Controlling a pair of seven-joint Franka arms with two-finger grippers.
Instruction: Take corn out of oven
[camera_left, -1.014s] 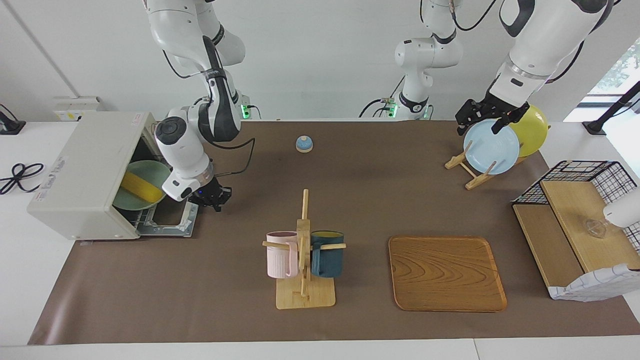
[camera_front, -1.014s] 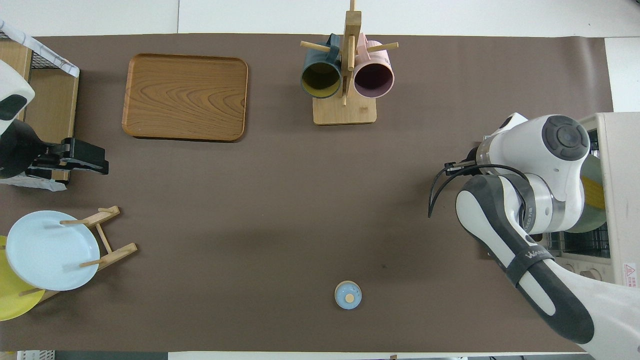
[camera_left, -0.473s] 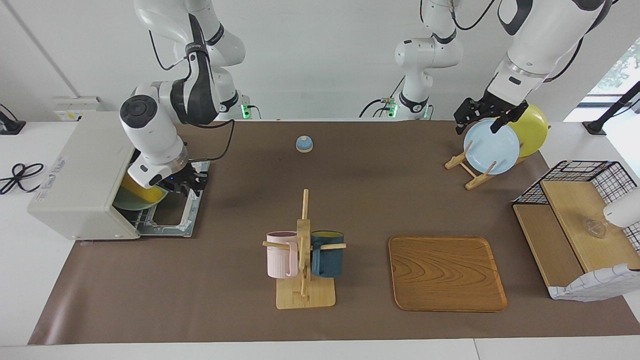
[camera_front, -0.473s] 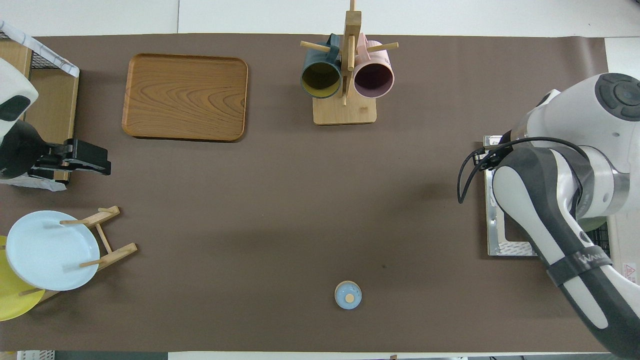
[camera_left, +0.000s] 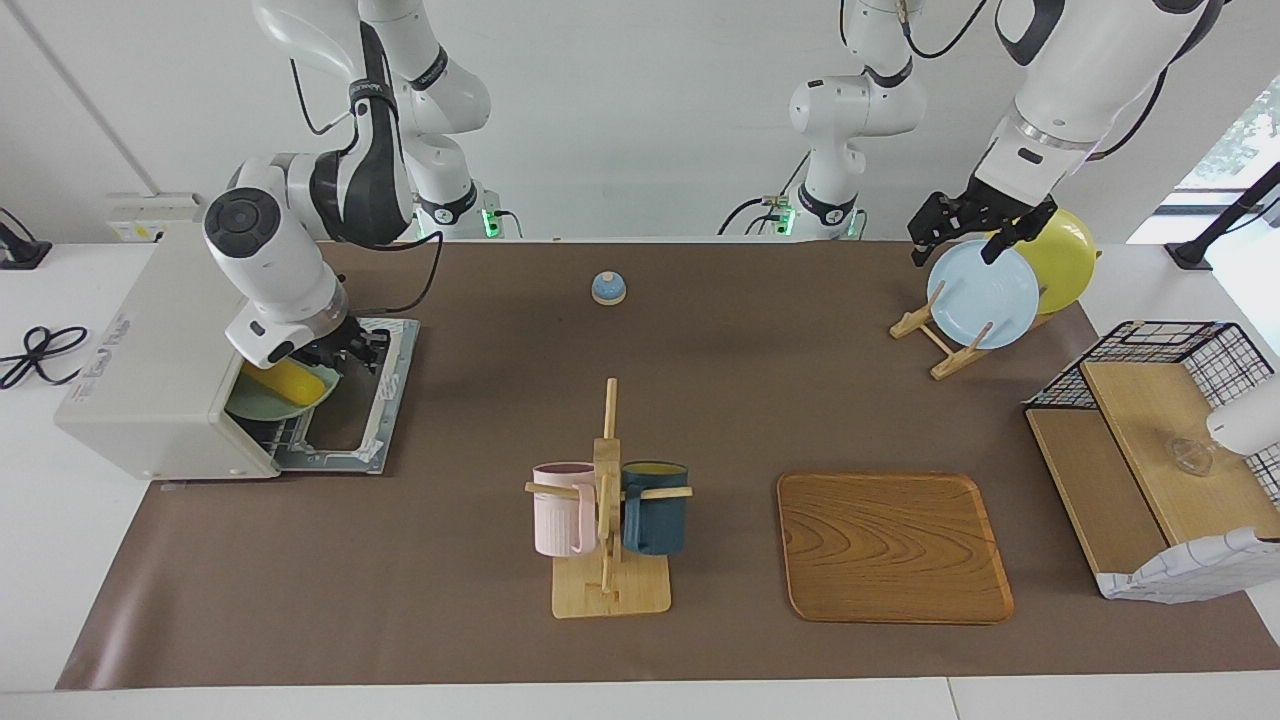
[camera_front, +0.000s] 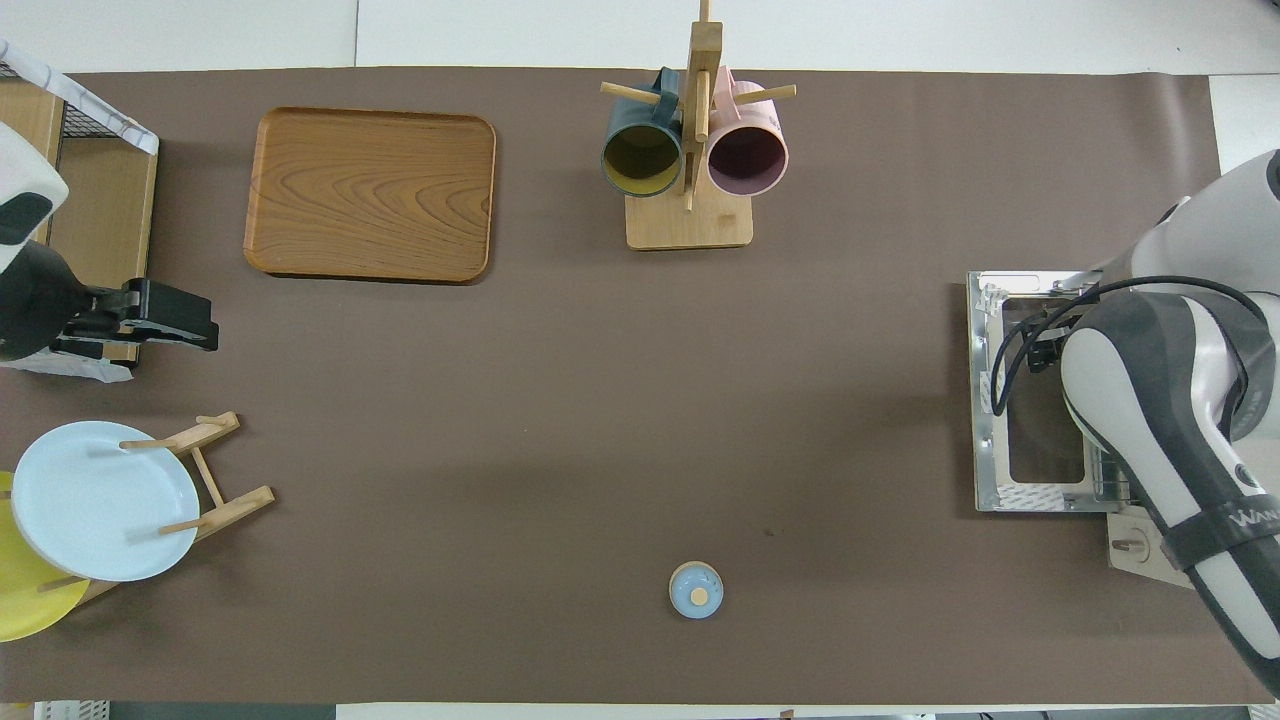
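While oven door lies open, corn sits inside on green plate, untaken; right gripper at mouth, grip unclear; left gripper open over plate rack, waiting.

Two mugs, three plates, one tray.

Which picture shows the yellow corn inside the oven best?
The facing view. There the corn lies on a green plate inside the open oven, just under the right gripper. In the overhead view the right arm covers the oven's mouth, so no corn shows, only the oven's lowered door.
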